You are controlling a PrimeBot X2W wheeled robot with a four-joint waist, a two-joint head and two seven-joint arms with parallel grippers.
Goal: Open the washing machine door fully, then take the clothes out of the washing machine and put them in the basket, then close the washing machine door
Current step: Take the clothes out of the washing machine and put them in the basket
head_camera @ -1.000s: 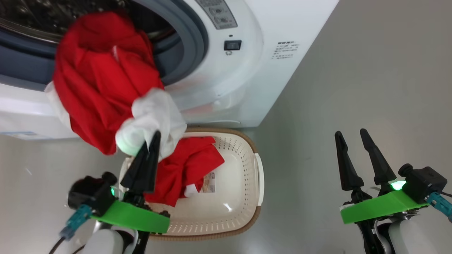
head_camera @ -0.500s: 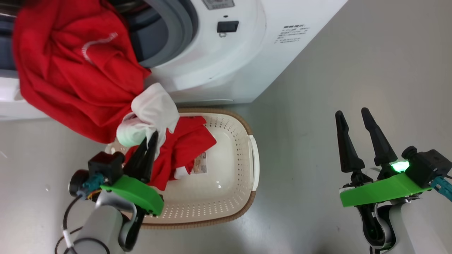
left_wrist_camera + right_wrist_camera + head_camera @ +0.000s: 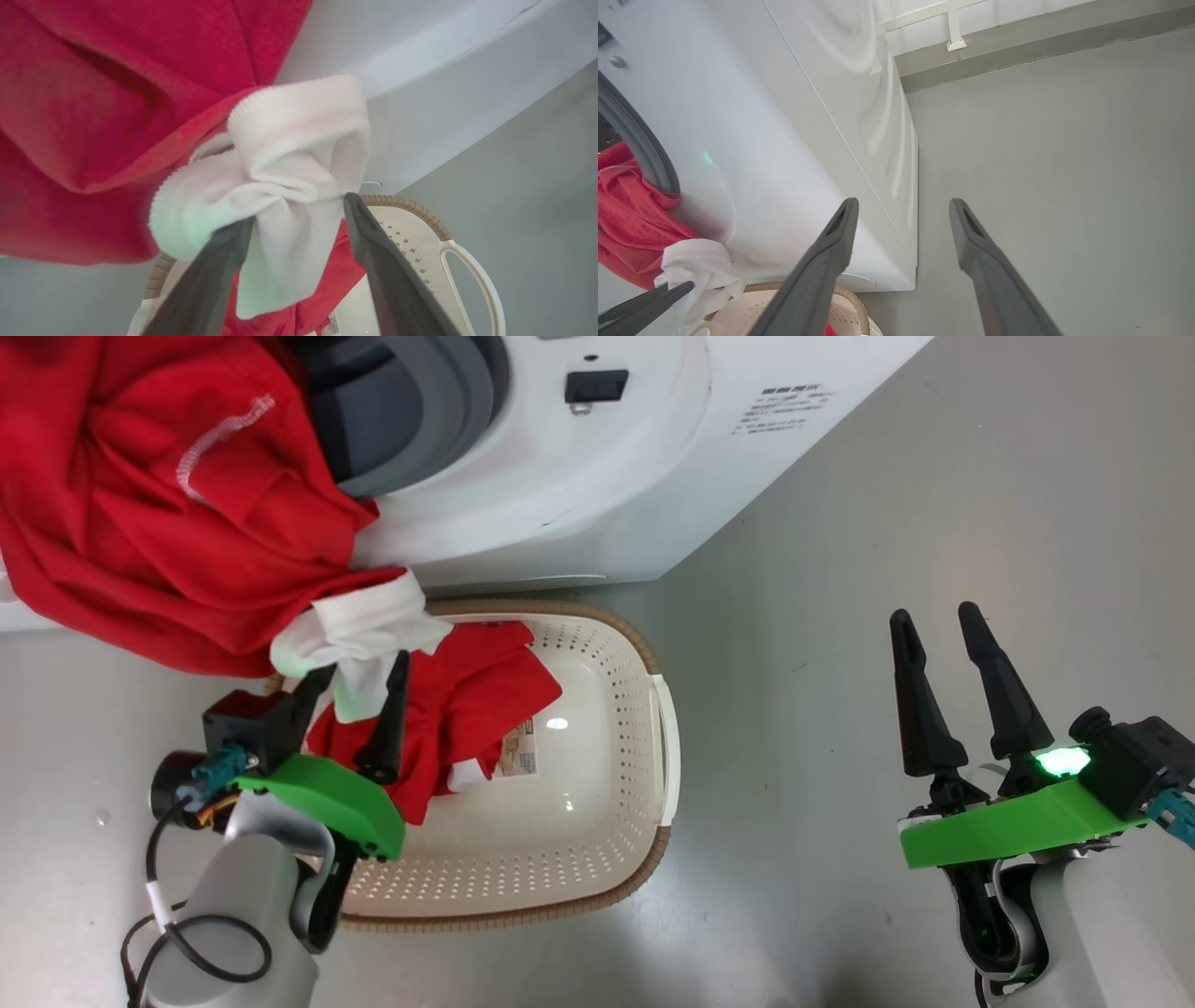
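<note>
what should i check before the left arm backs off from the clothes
1. left end effector open: ok, fingers spread.
2. white garment free of those fingers: cannot tell, it hangs between them.
3. white garment inside the basket: not ok, it hangs above the rim.
4. large red garment out of the washing machine: not ok, it drapes from the opening.
5. basket underneath the drop: ok, a smaller red garment lies in it.
6. right end effector out of the way: ok, open, empty, off to the side.
</note>
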